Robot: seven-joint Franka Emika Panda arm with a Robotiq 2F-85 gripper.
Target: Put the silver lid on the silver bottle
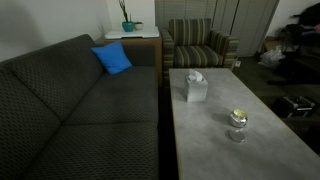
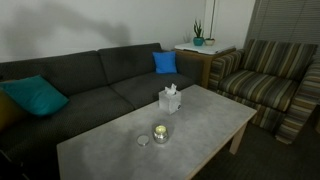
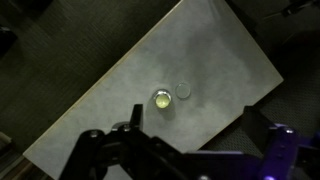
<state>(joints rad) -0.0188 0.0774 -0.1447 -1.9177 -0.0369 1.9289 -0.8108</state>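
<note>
Grey sofa (image 2: 100,80) behind, not involved. Pale stone-look table (image 2: 215,115) carries everything we need. White tissue box (image 2: 170,100) stands toward the armchair end, well apart from the work, so it's no obstacle.

Gripper (image 3: 193,125) shows only in the wrist view. It looks down on the table from high up, jaws spread wide, nothing between them. We read it as released and empty.

The silver bottle (image 2: 160,133) stands upright near the table's middle, mouth up, with the pale yellowish inside showing from above. It's squat and shiny, so we expect rigid metal that is probably light enough to skid or tip if bumped from the side. We don't plan to touch it.

The silver lid (image 2: 143,141) lies flat on the table just beside the bottle, apart from it, and the wrist view shows a clear gap. It's a small, thin, polished metal disc. We judge it stiff, light and slippery.

- Its low profile leaves little to bite on.
- We should grip across the rim on opposite edges, with the fingertips almost down on the table.
- Squeeze firmly; a weak pinch could shoot it sideways.
- Approach from the side away from the bottle so a finger doesn't knock it.

We can't tell from here which face of the lid is up.
</note>
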